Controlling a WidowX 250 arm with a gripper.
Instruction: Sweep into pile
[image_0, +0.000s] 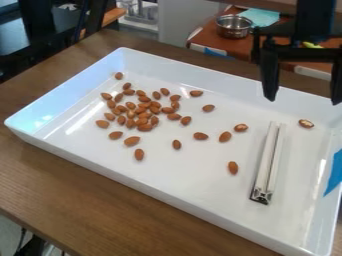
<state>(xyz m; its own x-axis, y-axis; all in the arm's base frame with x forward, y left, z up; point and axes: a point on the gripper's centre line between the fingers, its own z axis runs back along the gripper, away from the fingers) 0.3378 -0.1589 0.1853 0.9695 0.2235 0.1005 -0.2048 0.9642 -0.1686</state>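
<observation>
My gripper (302, 95) hangs at the upper right over the tray's far right part, its two fingers spread wide apart with nothing between them. Below, a white tray (150, 192) holds almonds and a sweeping tool. Many almonds (141, 111) lie clustered in the tray's left half. Looser almonds (201, 136) are scattered toward the middle, one (233, 167) lies left of the tool and another (306, 123) is near the far right wall. The long white and silver tool (268, 162) lies flat in the right part, below the gripper and apart from it.
The tray's raised walls enclose the almonds and tool. Blue tape (334, 172) marks its right wall. The tray stands on a brown wooden table (63, 187). Behind, a metal pot (234, 26) and a light teal cloth (260, 17) rest on a reddish-brown surface.
</observation>
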